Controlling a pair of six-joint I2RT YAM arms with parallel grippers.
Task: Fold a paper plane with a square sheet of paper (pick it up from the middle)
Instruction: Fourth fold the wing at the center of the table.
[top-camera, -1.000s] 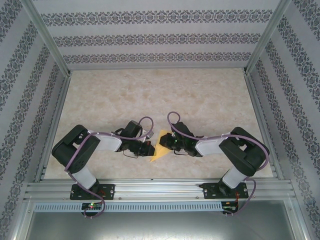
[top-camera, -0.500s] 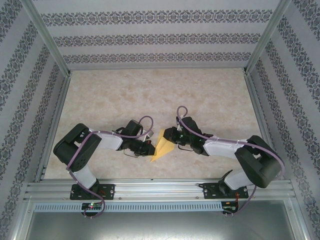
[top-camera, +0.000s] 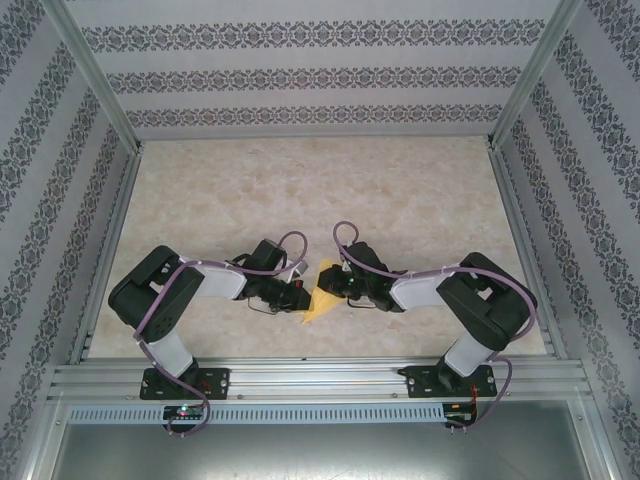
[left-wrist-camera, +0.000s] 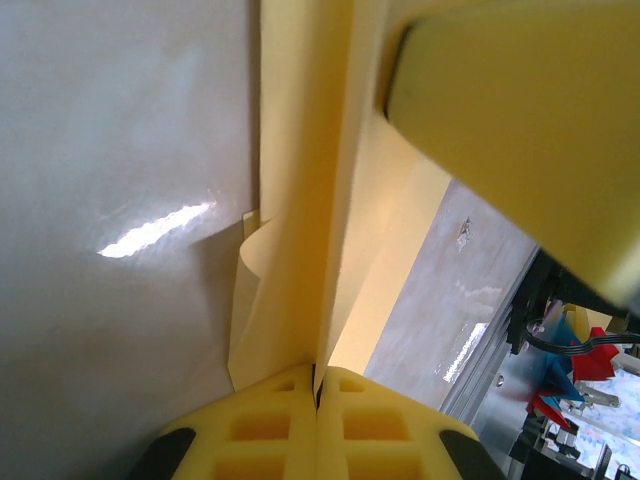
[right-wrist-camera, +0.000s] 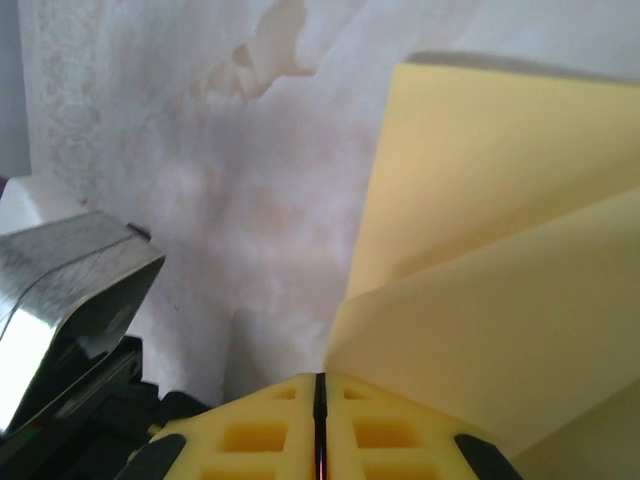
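Left jaws pinch shut on the paper plane (top-camera: 318, 300) while right jaws, slightly open, are at its opposite side over the bench (top-camera: 300, 190), probably to press its centre crease.

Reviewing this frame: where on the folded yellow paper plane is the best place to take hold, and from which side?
Grip the paper plane on its centre crease, where the folded layers stack and should be stiffest. Come in low from the side, with the pads closing across the fold rather than on a loose flap. The left end effector pinches it this way.
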